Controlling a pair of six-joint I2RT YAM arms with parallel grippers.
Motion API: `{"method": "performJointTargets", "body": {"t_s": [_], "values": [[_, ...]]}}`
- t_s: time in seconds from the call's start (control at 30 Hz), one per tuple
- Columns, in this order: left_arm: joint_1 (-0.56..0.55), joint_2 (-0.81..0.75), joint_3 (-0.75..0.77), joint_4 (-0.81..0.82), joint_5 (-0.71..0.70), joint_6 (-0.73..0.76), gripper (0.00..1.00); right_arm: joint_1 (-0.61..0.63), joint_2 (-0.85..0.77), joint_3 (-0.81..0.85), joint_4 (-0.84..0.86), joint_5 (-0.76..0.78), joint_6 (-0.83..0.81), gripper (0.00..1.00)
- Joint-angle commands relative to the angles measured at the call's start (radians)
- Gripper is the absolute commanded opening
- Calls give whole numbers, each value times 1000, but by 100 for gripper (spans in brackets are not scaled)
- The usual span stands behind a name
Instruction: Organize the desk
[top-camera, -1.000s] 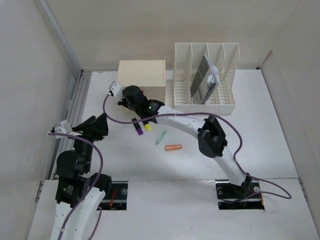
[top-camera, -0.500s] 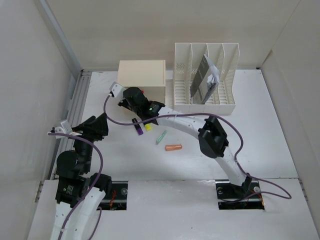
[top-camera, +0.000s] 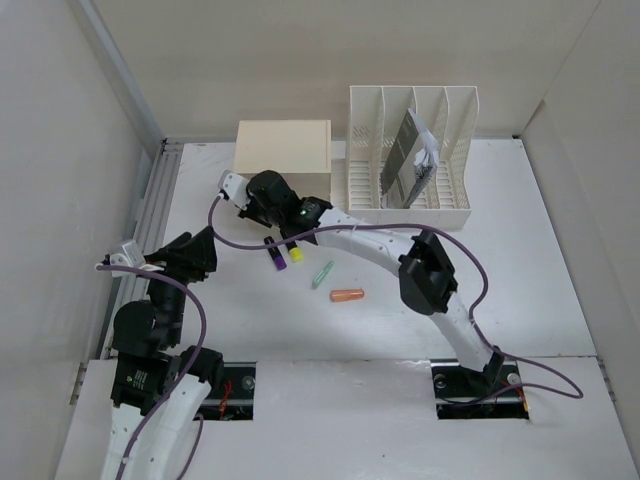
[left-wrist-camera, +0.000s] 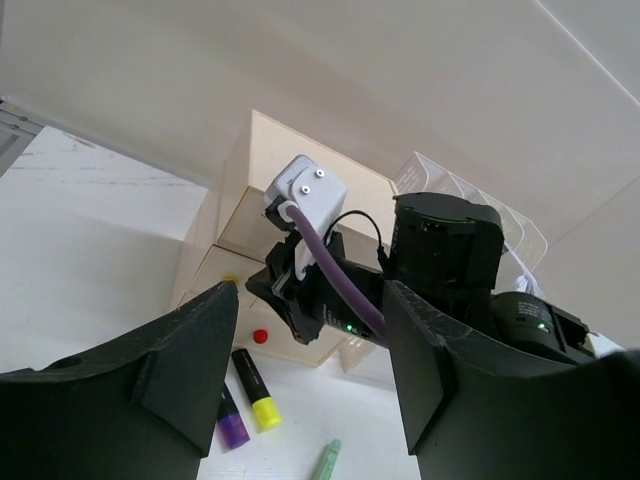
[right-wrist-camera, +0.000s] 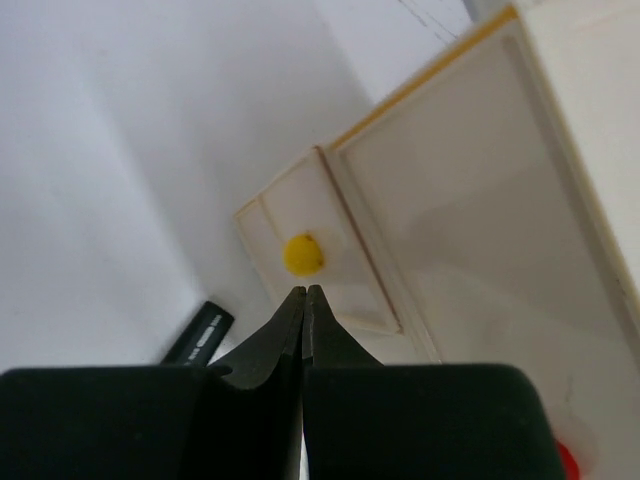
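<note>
The white desk (top-camera: 530, 250) carries a cream drawer box (top-camera: 283, 158) at the back. My right gripper (top-camera: 258, 200) reaches far left to the box's front; in the right wrist view it (right-wrist-camera: 304, 291) is shut and empty, its tips just short of a yellow knob (right-wrist-camera: 303, 254) on a drawer front. My left gripper (top-camera: 197, 256) hovers at the left, open and empty (left-wrist-camera: 310, 400). A purple highlighter (top-camera: 273, 256), a yellow highlighter (top-camera: 294, 251), a green marker (top-camera: 323, 273) and an orange piece (top-camera: 347, 295) lie on the desk.
A white slotted file rack (top-camera: 450, 160) holding a dark booklet (top-camera: 408, 160) stands at the back right. A red knob (left-wrist-camera: 261, 336) shows low on the box front. Side walls close in left and right. A metal rail (top-camera: 150, 215) runs along the left edge.
My right gripper has moved a little lower at the box front. The left arm and the loose items have not moved.
</note>
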Motion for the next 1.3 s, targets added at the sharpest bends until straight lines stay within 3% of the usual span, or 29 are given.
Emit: {"method": "performJointTargets", "body": {"t_s": [0.0,0.1,0.33,0.37,0.4,0.5,0.53,0.63,0.73,0.83,0.87,0.9,0.97,1.07,1.1,1.13,1.17,1.2,1.23,1.27], "values": [[2,-3,0,25,-3,10,57,2,37,21,112,177,27,0],[2,-3,0,25,-3,10,57,2,68,32,154,334,27,0],[2,-3,0,25,-3,10,57,2,70,10,213,362,27,0],[2,-3,0,25,-3,10,57,2,30,-10,196,319,27,0],[2,-3,0,25,-3,10,57,2,9,-10,162,136,17,0],[2,-3,0,25,-3,10,57,-8,-40,15,-92,-225,-129,0],[2,-12,0,36,9,10,57,-8,-54,15,-144,-419,-166,0],[2,-35,-9,56,34,10,57,-8,-108,-22,-295,-633,-293,0],[2,-48,-9,77,54,-13,58,-8,-183,-121,-363,-616,-338,1],[2,-58,-47,116,83,-83,58,-8,-287,-359,-130,-278,-176,40],[2,-39,-73,137,104,-109,60,-17,-380,-432,-40,-69,-149,65],[2,-23,-86,146,116,-134,63,-34,-427,-488,40,-41,-149,72],[2,3,-134,186,145,-210,72,-70,-561,-602,84,-28,-146,96],[2,47,-214,275,184,-284,83,-164,-663,-625,71,-103,-113,100],[2,63,-280,365,219,-330,84,-193,-717,-625,71,-170,-94,96],[2,105,-309,413,231,-351,84,-254,-740,-625,71,-221,-74,84],[2,136,-339,468,250,-374,84,-287,-760,-636,81,-273,-27,63],[2,171,-384,582,283,-393,73,-320,-786,-636,81,-324,1,41],[2,260,-397,632,303,-417,54,-380,-786,-636,81,-429,27,0],[2,312,-397,675,320,-418,35,-412,-800,-636,81,-491,50,0]]}}
